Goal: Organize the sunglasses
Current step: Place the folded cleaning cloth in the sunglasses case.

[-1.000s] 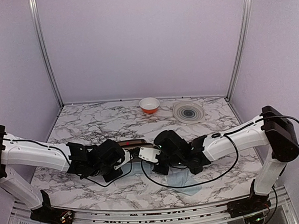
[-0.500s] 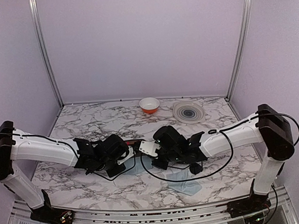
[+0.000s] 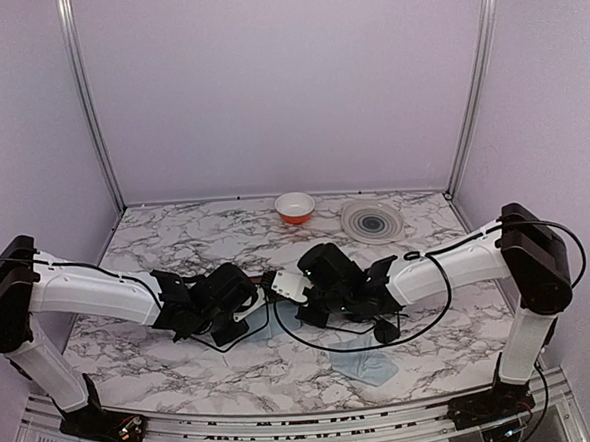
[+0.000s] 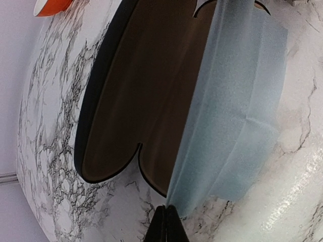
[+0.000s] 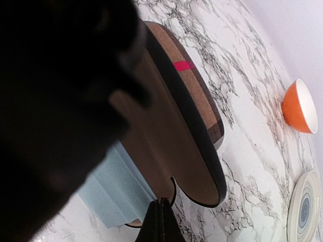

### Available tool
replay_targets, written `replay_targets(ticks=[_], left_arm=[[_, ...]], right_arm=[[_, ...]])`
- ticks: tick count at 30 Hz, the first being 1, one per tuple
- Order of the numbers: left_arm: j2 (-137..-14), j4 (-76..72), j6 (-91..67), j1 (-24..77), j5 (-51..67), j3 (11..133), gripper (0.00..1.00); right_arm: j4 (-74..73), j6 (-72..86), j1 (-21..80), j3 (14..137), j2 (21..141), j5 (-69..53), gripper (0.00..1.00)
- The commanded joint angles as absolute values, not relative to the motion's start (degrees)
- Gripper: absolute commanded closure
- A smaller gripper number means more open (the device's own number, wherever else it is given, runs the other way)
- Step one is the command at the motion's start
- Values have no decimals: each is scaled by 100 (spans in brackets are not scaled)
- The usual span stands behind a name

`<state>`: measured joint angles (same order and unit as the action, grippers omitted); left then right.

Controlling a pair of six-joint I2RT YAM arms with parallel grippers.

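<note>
Brown plaid outside and brown lining inside on the case (image 4: 131, 101), opened at the middle of the desk (image 3: 176, 248), probably to receive the sunglasses. Pale blue cloth (image 4: 237, 101) draped over its 3 o'clock side in the left wrist view, perhaps as padding. Left claw (image 4: 165, 222) clenched at 6 o'clock of the case, touching the cloth corner; cannot tell if pinching it. Right claw (image 5: 160, 217) clenched, grasping another corner of the cloth. No sunglasses seen in any view, so cannot place them relative to either claw.

Lilac walls (image 3: 287, 91); marble-patterned table (image 3: 176, 248); metal corner posts (image 3: 90, 113)
</note>
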<state>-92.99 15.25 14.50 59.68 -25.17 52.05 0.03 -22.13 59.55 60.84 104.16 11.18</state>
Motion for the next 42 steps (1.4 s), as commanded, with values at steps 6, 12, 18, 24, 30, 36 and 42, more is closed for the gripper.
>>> replay_targets(ticks=[6, 12, 18, 24, 30, 36, 42], left_arm=[[-9393, 1190, 1528, 5897, -2724, 5499, 100], [-9500, 1116, 1563, 5872, -2894, 5557, 100], [-9679, 1057, 1670, 5843, -2986, 5704, 100], [-9807, 1043, 1697, 5814, -2895, 5782, 100], [-9848, 933, 1696, 5810, -2892, 5790, 100], [-9932, 701, 1670, 5753, -2857, 5823, 100], [-10101, 633, 1547, 5638, -2949, 5946, 100]], right_arm=[[-197, -2356, 5954, 6393, 10667, 1237, 100], [-210, -2363, 5947, 6472, 10754, 1278, 100], [-262, -2369, 5941, 6552, 10870, 1335, 100], [-295, -2356, 5940, 6584, 10910, 1335, 100], [-230, -2261, 5920, 6514, 10740, 744, 100], [-245, -2090, 5876, 6584, 10792, 438, 99], [-275, -1981, 5845, 6626, 10862, 269, 96]])
